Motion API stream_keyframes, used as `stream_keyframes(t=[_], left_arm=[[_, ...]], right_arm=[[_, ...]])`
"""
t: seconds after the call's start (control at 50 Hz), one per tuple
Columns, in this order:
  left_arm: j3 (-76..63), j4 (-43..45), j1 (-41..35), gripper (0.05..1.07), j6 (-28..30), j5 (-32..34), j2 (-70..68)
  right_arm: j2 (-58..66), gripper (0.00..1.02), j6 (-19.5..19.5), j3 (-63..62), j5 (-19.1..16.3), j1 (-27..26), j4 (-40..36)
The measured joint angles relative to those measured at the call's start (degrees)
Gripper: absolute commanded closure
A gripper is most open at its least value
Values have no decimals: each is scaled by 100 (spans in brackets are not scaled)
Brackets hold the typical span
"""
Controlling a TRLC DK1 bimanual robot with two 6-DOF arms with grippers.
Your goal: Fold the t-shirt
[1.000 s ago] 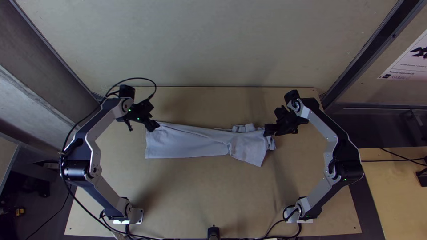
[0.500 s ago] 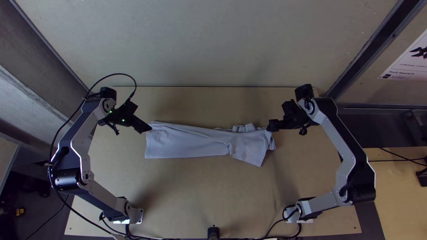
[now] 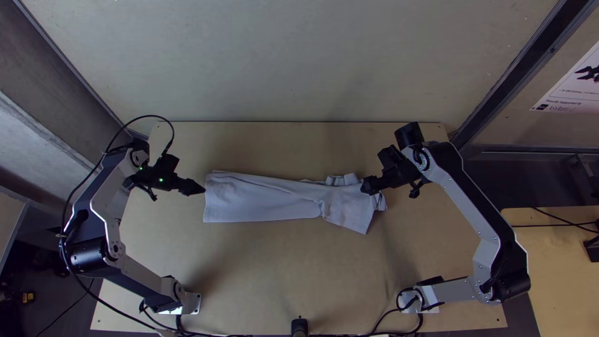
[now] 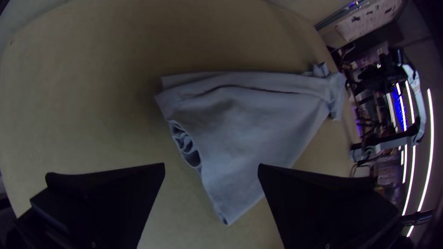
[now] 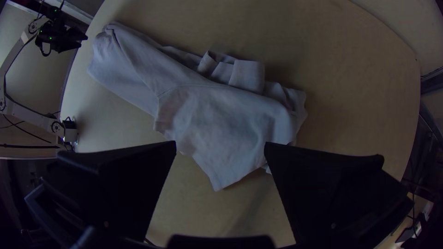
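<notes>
Pale grey cotton, by the look of it, makes up the t-shirt (image 3: 268, 200), a long folded strip lying across the middle of the table (image 3: 249, 268); 12 o'clock is the wall (image 3: 299, 62). From the strip's centre, the left gripper (image 4: 211, 166) is at 9 o'clock, fingers spread, by the loosely layered end. The right gripper (image 5: 220, 145) is between 2 and 3, fingers spread too, over the bunched end.

The likely step is a crosswise fold. To do it well, get low, take every layer at 9 o'clock, and carry that end toward 3 in a shallow arc; a grip on the top layer alone would peel it off. The bunched band (image 3: 342, 180) at 2 deserves smoothing first.

The table is light, bare-looking wood. Off at 2 o'clock hangs a printed sheet (image 3: 574, 81).
</notes>
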Motion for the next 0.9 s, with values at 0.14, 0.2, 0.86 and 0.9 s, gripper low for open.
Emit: stream_keyframes(t=[0.14, 0.2, 0.86, 0.9], left_arm=[[-109, -26, 151, 10, -44, 273, 129], [-184, -26, 160, 10, -48, 317, 214], [-457, 302, 197, 10, -315, 922, 977], [-457, 299, 197, 10, -345, 1008, 1010]], right_arm=[[-55, 15, 61, -28, 0, -2, 0], [-101, 15, 66, -35, 0, 0, 0], [-258, 15, 85, -35, 0, 4, 0], [-258, 15, 85, -35, 2, 4, 0]])
